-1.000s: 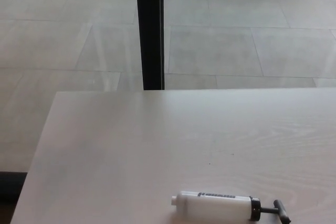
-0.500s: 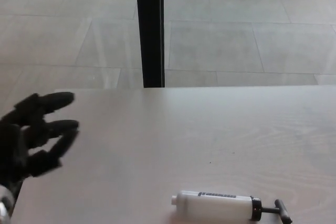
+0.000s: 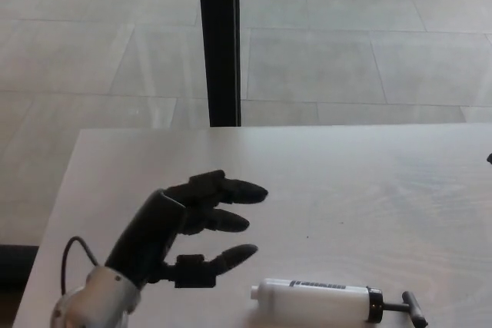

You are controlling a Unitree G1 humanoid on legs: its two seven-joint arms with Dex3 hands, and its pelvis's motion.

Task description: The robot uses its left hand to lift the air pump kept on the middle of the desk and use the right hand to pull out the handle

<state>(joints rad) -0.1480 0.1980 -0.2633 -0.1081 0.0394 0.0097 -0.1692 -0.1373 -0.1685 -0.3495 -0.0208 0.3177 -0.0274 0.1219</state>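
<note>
left hand [image 3: 181, 232] moved in, fingers spread | air pump [image 3: 323, 303] unmoved

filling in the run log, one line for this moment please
phase: reach | left hand: open, left of air pump, not touching | air pump: lying on desk, handle pointing right | right hand: not clearly visible

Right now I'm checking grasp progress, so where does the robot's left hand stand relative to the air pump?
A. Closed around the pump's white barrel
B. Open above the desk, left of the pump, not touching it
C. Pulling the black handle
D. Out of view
B: the left hand hangs with fingers spread, apart from the air pump, which lies flat on the desk.
</note>
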